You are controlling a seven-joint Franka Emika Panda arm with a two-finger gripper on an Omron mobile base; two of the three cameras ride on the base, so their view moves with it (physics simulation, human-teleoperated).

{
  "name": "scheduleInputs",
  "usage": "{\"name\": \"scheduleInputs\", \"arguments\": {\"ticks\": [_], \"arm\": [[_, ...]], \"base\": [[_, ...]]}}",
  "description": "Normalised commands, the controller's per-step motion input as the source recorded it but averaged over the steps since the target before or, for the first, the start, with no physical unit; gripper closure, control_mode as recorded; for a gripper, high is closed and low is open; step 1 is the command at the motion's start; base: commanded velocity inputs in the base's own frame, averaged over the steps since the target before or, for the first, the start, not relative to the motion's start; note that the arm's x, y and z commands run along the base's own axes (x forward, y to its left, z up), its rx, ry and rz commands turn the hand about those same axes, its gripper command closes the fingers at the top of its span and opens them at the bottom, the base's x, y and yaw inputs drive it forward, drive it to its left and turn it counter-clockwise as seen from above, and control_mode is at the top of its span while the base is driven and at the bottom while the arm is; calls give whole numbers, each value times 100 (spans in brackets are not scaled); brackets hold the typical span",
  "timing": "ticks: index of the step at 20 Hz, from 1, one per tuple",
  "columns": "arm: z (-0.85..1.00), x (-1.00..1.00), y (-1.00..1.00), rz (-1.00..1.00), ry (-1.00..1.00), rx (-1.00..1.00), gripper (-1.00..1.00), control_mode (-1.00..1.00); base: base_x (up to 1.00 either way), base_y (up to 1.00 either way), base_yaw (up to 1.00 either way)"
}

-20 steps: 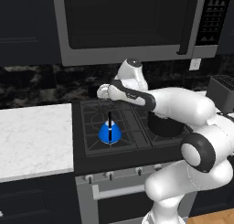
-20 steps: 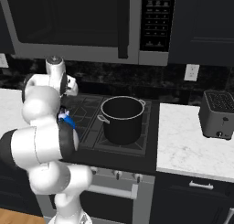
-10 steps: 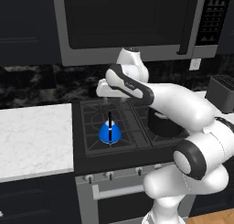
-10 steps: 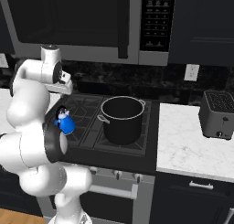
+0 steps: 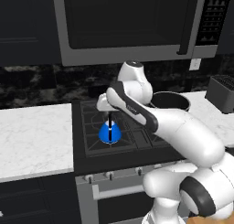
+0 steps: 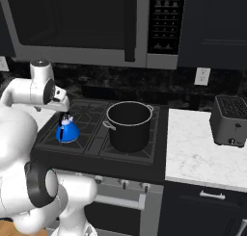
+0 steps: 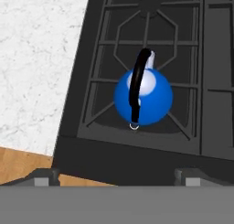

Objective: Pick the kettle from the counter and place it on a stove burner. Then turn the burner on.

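The small blue kettle (image 5: 110, 132) (image 6: 66, 131) (image 7: 143, 97) stands upright on the front-left stove burner (image 5: 93, 141) (image 7: 105, 109), its black handle pointing up. My gripper (image 5: 106, 107) (image 6: 61, 106) (image 7: 118, 176) hovers above the kettle, clear of the handle, with the jaws wide open and nothing between them. In the hand view the two fingertips (image 7: 43, 175) stand far apart, on the stove-front side of the kettle. The white marbled counter (image 5: 32, 136) (image 7: 41, 58) lies to the left of the stove.
A large black pot (image 6: 129, 125) (image 5: 170, 101) sits on the stove's right side. A toaster (image 6: 230, 120) stands on the right counter (image 6: 202, 155). A microwave (image 5: 123, 22) hangs over the stove. Knobs (image 5: 109, 175) line the stove front.
The arm has shifted its pose above the stove, with the hand staying over the kettle. The kettle has stayed put on the burner, and the jaws have stayed open.
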Motion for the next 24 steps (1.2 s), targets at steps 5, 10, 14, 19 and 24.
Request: {"name": "scheduleInputs", "arguments": {"ticks": [5, 10, 14, 19, 24], "arm": [[0, -38, 51, -1, -1, -16, -100, -100], [0, -49, 46, -4, -1, -18, -100, -100], [0, -24, 38, -11, 0, -17, -100, -100], [-2, -8, 23, -7, -3, -10, -100, -100], [-44, -42, -1, -1, -10, -2, -100, -100]], "base": [[0, 0, 0], [0, 0, 0], [0, 0, 0], [0, 0, 0], [0, 0, 0]]}}
